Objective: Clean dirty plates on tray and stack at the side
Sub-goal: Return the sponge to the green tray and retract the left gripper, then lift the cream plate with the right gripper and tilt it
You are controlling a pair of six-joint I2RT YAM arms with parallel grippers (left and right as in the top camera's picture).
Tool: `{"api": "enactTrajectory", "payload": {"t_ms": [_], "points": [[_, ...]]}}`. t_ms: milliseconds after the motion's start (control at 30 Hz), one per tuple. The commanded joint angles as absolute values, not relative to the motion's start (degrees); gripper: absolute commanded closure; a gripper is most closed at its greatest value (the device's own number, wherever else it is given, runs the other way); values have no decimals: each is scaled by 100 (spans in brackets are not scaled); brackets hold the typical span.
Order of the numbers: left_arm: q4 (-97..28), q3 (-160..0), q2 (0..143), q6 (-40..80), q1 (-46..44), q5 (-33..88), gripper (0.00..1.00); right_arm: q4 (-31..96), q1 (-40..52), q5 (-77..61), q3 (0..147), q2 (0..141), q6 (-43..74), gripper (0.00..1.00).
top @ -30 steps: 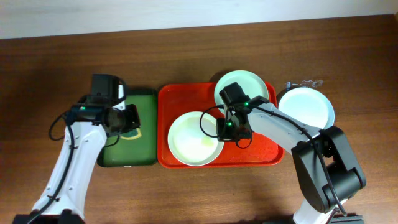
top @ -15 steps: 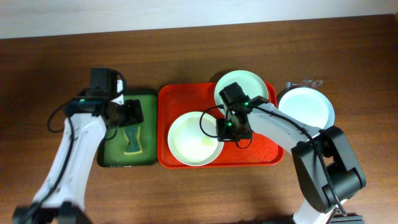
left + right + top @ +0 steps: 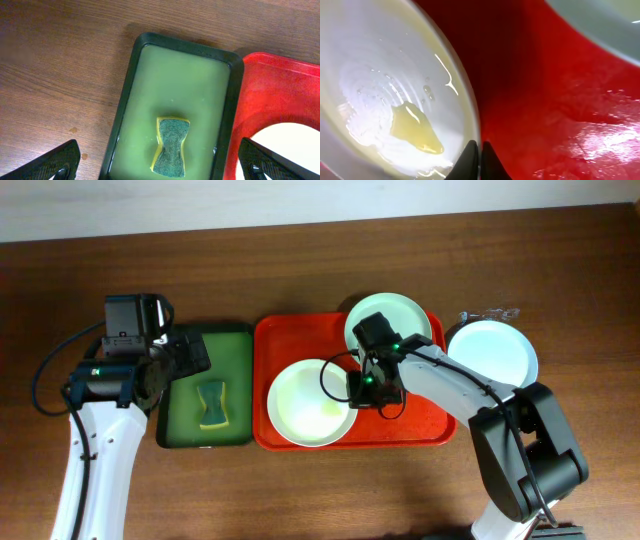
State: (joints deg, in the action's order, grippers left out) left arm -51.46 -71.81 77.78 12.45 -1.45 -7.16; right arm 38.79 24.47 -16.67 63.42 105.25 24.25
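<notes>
Overhead: my left gripper point(image 3: 188, 358) hangs beside the green tray point(image 3: 236, 350), while my right gripper point(image 3: 366, 388) meets the plate point(image 3: 305, 405) on the red tray point(image 3: 425, 422), probably to move it; left wrist: jaws spread, empty, above the sponge point(image 3: 170, 146); right wrist: jaws pinch the plate's rim near the yellow smear point(image 3: 415, 127).

A dark brown wood-grain table point(image 3: 300, 270) fills my views. Past the left tool point(image 3: 190, 358) and right tool point(image 3: 366, 392), a pale strip point(image 3: 200, 200) borders its far edge; wall or floor, I cannot tell. The light is soft and even.
</notes>
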Motion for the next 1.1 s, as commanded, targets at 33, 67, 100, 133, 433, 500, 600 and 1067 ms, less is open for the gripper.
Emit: {"api": "enactTrajectory", "payload": {"t_ms": [33, 67, 100, 133, 433, 500, 600, 1067], "points": [[-5194, -7249, 7599, 1232, -75, -1612, 1, 4429, 2469, -1909, 6840, 10534, 2443, 96], [-5196, -7249, 7526, 1236, 12, -1616, 1, 4654, 2467, -1885, 7024, 10534, 2440, 96], [-5196, -7249, 7446, 1236, 132, -1570, 1, 4823, 2464, -1865, 7207, 10534, 2438, 96], [-5205, -7249, 7411, 1232, 261, -1581, 1, 5122, 2462, -1865, 7572, 10536, 2438, 96], [-5502, -7247, 7413, 1232, 580, -1782, 1, 4624, 2808, -1417, 9002, 10549, 3247, 96], [-5500, -7247, 7413, 1232, 580, -1782, 1, 4047, 3345, -357, 9002, 10610, 3356, 96], [-5502, -7247, 7413, 1232, 580, -1782, 1, 3509, 4108, 1490, 9002, 10888, 3168, 96], [-5502, -7247, 7413, 1232, 580, -1782, 1, 117, 6038, 5839, 9002, 10949, -2683, 96]]}}
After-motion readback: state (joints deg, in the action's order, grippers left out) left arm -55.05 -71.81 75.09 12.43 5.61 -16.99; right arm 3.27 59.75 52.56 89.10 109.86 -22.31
